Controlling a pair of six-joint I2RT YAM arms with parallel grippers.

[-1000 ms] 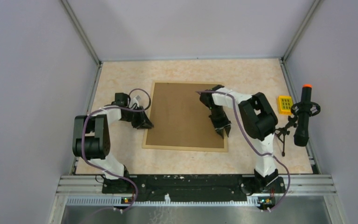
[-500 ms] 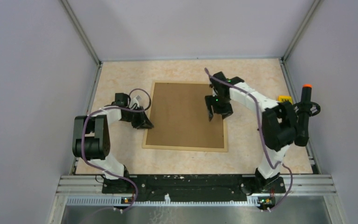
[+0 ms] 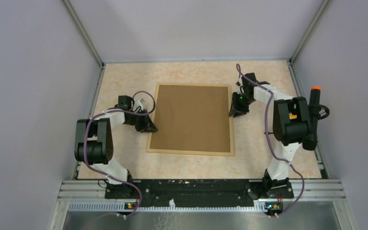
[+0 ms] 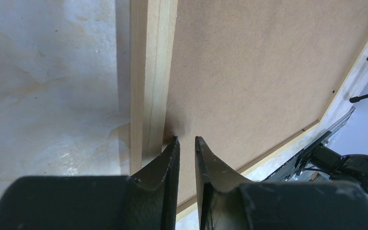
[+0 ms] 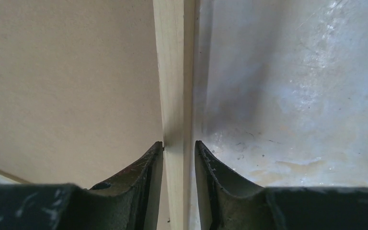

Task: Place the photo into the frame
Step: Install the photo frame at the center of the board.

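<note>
The frame point(image 3: 190, 152) lies flat, its brown backing board point(image 3: 191, 117) uppermost; the photo is hidden. At its left rail the left gripper point(image 4: 184, 140) shows a narrow slit, and I cannot tell if it pinches anything. Farther back, the right gripper point(image 5: 178, 143) is closing on the right rail. Right of the frame stands a black orange-tipped handle point(image 3: 311, 132).

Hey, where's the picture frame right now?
In the top view the frame lies flat in the middle of the table, backing board up, between the left gripper at its left edge and the right gripper at its right edge.
</note>
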